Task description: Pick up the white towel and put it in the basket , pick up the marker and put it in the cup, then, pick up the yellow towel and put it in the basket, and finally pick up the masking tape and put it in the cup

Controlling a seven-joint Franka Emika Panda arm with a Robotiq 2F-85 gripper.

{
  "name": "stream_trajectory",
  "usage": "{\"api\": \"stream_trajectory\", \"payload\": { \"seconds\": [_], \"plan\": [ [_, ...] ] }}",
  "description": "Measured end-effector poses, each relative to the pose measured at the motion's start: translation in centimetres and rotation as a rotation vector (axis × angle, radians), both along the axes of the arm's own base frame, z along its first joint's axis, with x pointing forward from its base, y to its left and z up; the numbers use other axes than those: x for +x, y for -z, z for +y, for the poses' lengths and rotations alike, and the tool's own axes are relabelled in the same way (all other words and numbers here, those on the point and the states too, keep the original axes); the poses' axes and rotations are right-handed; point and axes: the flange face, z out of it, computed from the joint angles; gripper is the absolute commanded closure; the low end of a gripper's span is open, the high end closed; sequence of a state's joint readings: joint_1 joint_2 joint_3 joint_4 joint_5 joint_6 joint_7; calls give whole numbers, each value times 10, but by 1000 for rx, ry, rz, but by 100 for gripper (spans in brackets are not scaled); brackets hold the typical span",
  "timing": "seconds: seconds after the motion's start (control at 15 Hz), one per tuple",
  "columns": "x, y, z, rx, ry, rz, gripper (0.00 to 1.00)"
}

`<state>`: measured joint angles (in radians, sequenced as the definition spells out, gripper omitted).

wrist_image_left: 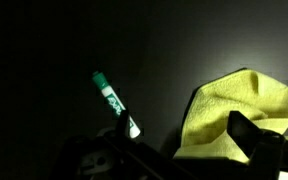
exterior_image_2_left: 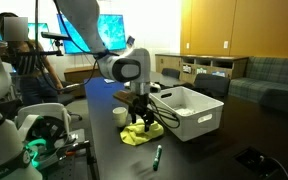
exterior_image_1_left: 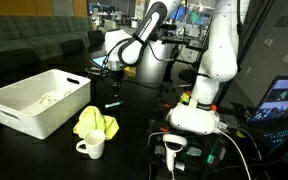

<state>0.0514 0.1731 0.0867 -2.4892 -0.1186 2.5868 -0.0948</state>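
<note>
The green marker (wrist_image_left: 112,100) lies on the dark table; it also shows in both exterior views (exterior_image_1_left: 112,104) (exterior_image_2_left: 157,154). The yellow towel (wrist_image_left: 234,115) lies crumpled beside it (exterior_image_1_left: 95,123) (exterior_image_2_left: 142,131). My gripper (wrist_image_left: 181,127) (exterior_image_1_left: 112,80) is open and empty, hovering above the table between marker and towel (exterior_image_2_left: 142,112). The white cup (exterior_image_1_left: 92,147) (exterior_image_2_left: 120,115) stands next to the yellow towel. The white towel (exterior_image_1_left: 46,100) lies inside the white basket (exterior_image_1_left: 29,115) (exterior_image_2_left: 199,120). No masking tape is in view.
The robot base (exterior_image_1_left: 196,115) stands at the table's side with cables around it. A laptop screen (exterior_image_1_left: 284,100) is lit beside the base. A dark flat object (exterior_image_2_left: 252,158) lies on the table beyond the basket.
</note>
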Motion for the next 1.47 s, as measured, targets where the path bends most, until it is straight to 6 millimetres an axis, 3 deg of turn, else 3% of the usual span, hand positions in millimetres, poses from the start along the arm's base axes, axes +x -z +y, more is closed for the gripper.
{"api": "stream_trajectory", "payload": {
  "seconds": [0.2, 0.47, 1.0, 1.47],
  "plan": [
    [-25, 24, -1, 10, -25, 11, 0],
    [-32, 35, -1, -9, -92, 3, 0],
    [4, 39, -7, -80, -251, -46, 0],
    [23, 79, -4, -6, -343, -63, 0]
  ]
}}
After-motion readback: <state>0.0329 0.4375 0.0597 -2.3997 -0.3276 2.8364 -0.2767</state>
